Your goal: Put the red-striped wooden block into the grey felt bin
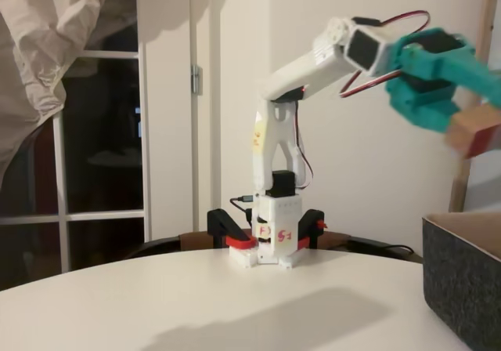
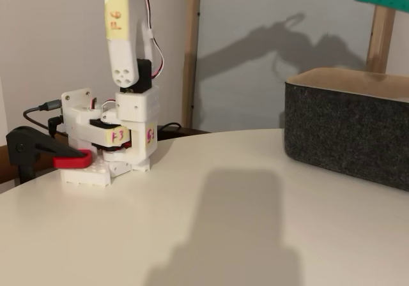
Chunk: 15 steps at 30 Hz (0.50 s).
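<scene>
In a fixed view the white arm [image 1: 313,65] reaches up and to the right from its base [image 1: 270,237], clamped at the far edge of the round white table [image 1: 196,304]. Its teal gripper [image 1: 458,120] is clamped on the red-striped wooden block [image 1: 476,130], held high in the air at the right edge, above the grey felt bin [image 1: 462,276]. The bin stands on the table's right side, well apart from the base.
</scene>
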Each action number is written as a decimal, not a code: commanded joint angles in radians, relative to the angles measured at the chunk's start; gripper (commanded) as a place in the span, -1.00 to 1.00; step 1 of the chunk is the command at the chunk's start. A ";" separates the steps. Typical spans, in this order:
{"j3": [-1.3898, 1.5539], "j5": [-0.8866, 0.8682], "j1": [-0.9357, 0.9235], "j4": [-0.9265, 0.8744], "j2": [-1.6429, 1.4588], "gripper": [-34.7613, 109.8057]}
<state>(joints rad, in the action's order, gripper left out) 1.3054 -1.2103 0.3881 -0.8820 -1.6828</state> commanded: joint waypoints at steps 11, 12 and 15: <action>-0.041 0.238 0.293 0.049 0.092 -0.39; -0.041 0.264 0.305 0.054 0.114 -0.40; -0.041 0.325 0.327 0.060 0.172 -0.39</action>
<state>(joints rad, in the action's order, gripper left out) 1.3039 -0.9189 0.6903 -0.8422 -1.5309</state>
